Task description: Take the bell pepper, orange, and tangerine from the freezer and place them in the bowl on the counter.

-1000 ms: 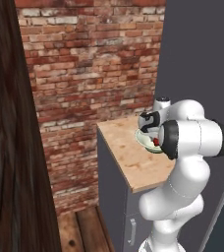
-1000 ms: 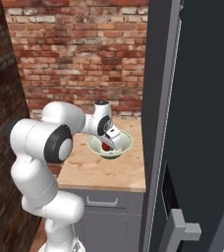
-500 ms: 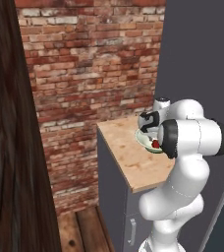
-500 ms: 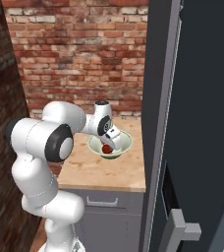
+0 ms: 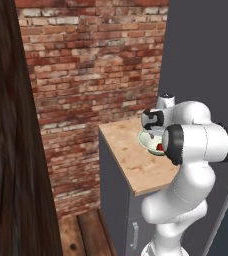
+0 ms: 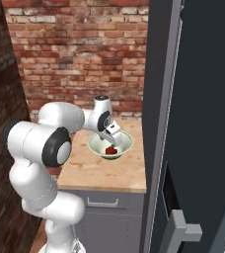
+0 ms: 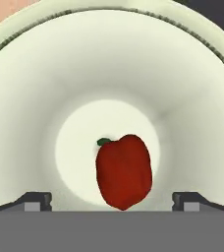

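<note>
Red and glossy, the bell pepper (image 7: 123, 171) lies on the pale floor of the bowl (image 7: 192, 88), seen in the hand view between the two dark fingertips, which stand wide apart at the bottom corners and touch nothing. So the gripper (image 6: 112, 134) is spread and empty, hanging just above the bowl's middle; from the right base view the pepper (image 6: 110, 150) shows as a small red lump inside the bowl (image 6: 125, 140), directly under the hand. The bowl sits on the wooden worktop (image 6: 92, 170), toward its far right part, close beside the tall dark freezer (image 6: 193, 123) whose door edge fills the right of that view. From the left base view the bowl (image 5: 145, 138) is partly hidden behind the arm's elbow. The step in hand looks like the drop of the first item, with the pepper delivered; orange and tangerine are not to be seen here. Next, by my reading, the hand should lift straight clear of the rim, then turn toward the freezer to fetch the next fruit.
</note>
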### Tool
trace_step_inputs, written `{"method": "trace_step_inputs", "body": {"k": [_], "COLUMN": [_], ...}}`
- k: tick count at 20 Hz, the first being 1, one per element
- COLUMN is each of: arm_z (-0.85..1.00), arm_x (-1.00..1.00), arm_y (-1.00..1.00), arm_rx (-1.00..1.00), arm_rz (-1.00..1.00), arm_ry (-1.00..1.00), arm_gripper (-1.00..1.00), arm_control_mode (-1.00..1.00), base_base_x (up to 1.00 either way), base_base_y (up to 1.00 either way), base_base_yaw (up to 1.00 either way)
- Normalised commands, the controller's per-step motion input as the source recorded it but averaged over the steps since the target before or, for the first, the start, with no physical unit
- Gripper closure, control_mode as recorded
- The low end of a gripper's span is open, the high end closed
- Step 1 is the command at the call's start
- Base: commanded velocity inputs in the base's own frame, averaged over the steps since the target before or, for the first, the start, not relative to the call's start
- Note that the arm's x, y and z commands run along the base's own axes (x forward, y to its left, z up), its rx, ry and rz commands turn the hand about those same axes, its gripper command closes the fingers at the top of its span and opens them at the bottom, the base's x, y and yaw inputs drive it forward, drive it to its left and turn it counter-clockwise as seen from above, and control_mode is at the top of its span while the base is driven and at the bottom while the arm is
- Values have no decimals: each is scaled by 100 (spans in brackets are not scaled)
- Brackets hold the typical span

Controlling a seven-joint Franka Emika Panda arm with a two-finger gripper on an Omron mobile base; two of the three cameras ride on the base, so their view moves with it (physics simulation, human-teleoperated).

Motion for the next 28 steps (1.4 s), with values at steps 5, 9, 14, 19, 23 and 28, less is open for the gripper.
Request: {"method": "trace_step_inputs", "body": {"k": [5, 9, 14, 19, 23, 28], "arm_z": [100, 100, 100, 65, 35, 1], "arm_x": [-3, -15, -22, -43, -76, -100], "arm_y": [0, 16, 43, 58, 60, 11], "arm_rx": [0, 0, 0, 0, 0, 0], "arm_rz": [0, 0, 0, 5, 18, 32], "arm_ry": [0, 0, 0, 0, -4, -15], "arm_gripper": [-100, -100, -100, -100, -100, -100], "arm_control_mode": [-100, -100, -100, -100, -100, -100], "base_base_x": [0, 0, 0, 0, 0, 0], "base_base_y": [0, 0, 0, 0, 0, 0], "base_base_yaw": [0, 0, 0, 0, 0, 0]}}
